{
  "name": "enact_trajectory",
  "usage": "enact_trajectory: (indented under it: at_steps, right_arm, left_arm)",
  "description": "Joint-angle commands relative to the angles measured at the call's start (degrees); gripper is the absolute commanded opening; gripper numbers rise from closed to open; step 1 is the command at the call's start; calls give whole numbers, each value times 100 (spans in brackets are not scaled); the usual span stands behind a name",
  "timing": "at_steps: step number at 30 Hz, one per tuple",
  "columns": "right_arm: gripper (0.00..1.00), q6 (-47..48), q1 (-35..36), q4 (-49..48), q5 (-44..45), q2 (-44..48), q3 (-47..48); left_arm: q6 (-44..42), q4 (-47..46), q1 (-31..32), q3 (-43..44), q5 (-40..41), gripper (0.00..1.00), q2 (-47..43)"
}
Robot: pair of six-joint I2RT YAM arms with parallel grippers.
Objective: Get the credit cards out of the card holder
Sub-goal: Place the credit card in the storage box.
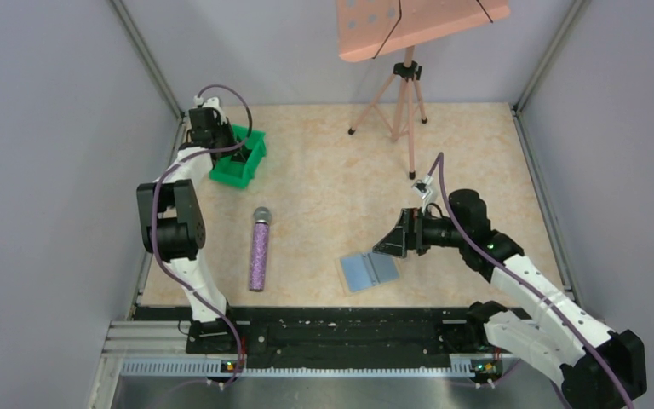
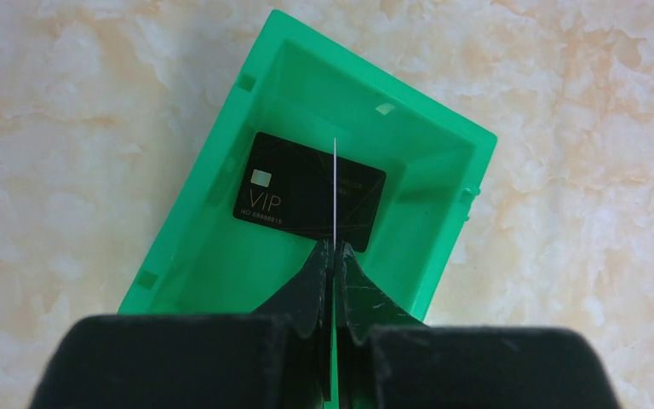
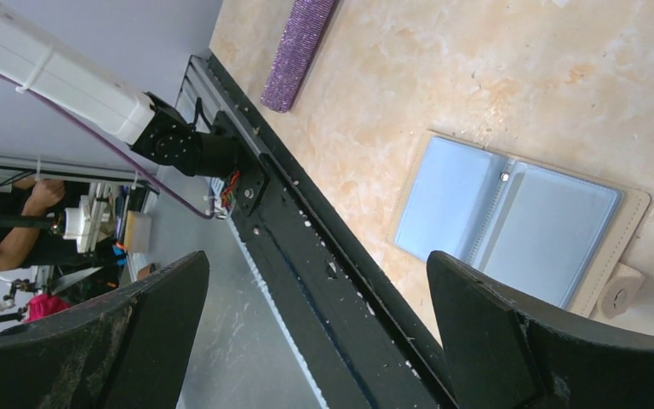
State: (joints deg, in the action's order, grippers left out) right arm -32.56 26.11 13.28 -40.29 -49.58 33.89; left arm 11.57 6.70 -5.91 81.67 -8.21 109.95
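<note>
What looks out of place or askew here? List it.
Nothing is damaged or spilled. The card holder lies open and askew. The left pincer is shut on a thin card, seen edge-on, above the green bin, where a black VIP card lies tilted.

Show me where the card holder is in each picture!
Top external: the card holder lies open, low and middle.
Left wrist: not there; only the green bin and a card in the left fingers.
Right wrist: card holder right of middle, open.
Shared landmark: the purple microphone, to its left from above, top middle in the right wrist.
</note>
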Motion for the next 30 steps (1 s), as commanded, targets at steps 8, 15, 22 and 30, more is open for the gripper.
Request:
enact_trajectory:
  at_steps: [8,15,22,30]
  right_arm:
    - [99,133,-44,-106,52,-108,361]
    - [99,120,-44,-115,48,-170,438]
    - [99,76,-44,-86,80,-146,495]
    - [98,11,-42,84,267,-171,453]
  left_arm:
    - [-147,-384,-68,364,-79,1,450]
    - [-135,-303,-71,459,162,12,540]
    - [-130,-83,-68,714,291,26,591]
    - [-83,248,-68,1050,32,35,430]
